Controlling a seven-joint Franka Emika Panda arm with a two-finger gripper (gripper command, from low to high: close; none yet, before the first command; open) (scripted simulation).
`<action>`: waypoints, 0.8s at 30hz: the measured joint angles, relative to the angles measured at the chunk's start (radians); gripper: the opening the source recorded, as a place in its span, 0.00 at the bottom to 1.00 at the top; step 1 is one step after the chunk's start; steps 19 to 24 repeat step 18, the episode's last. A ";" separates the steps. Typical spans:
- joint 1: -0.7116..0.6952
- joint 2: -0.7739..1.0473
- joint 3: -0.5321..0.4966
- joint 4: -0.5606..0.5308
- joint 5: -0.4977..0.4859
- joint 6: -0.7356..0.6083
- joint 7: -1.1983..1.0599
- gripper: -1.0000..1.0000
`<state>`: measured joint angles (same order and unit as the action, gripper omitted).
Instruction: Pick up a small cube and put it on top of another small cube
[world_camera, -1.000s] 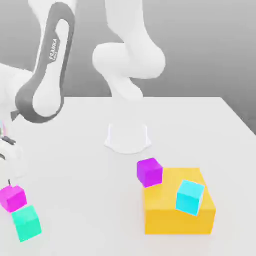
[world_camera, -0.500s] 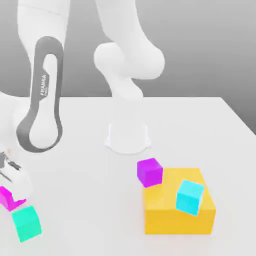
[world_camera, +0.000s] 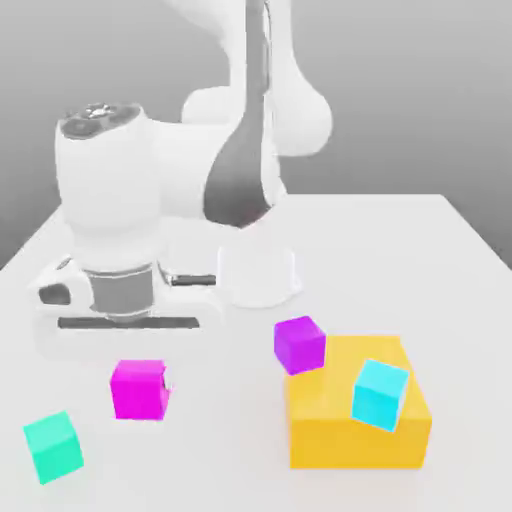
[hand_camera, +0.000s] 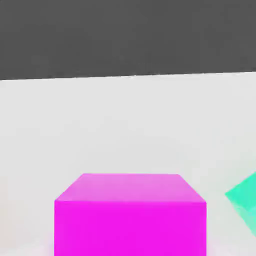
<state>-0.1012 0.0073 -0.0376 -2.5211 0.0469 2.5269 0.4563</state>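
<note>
Bare worktop (world_camera: 440, 250) lies open along the exterior view's right and behind the blocks. The yellow block (world_camera: 350, 430), with a cyan cube (world_camera: 380, 394) leaning on it and a purple cube (world_camera: 300, 344) touching its corner, crowds the near right. The pink cube (world_camera: 139, 389) is held in the gripper, near the teal cube (world_camera: 53, 446), open worktop between them.
</note>
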 joint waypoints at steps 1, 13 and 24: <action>0.035 -0.016 0.010 0.000 -0.003 -0.016 -0.012 0.00; 0.289 -0.109 0.178 -0.023 -0.021 -0.085 -0.133 0.00; 0.293 -0.051 0.179 -0.042 -0.034 -0.009 -0.125 1.00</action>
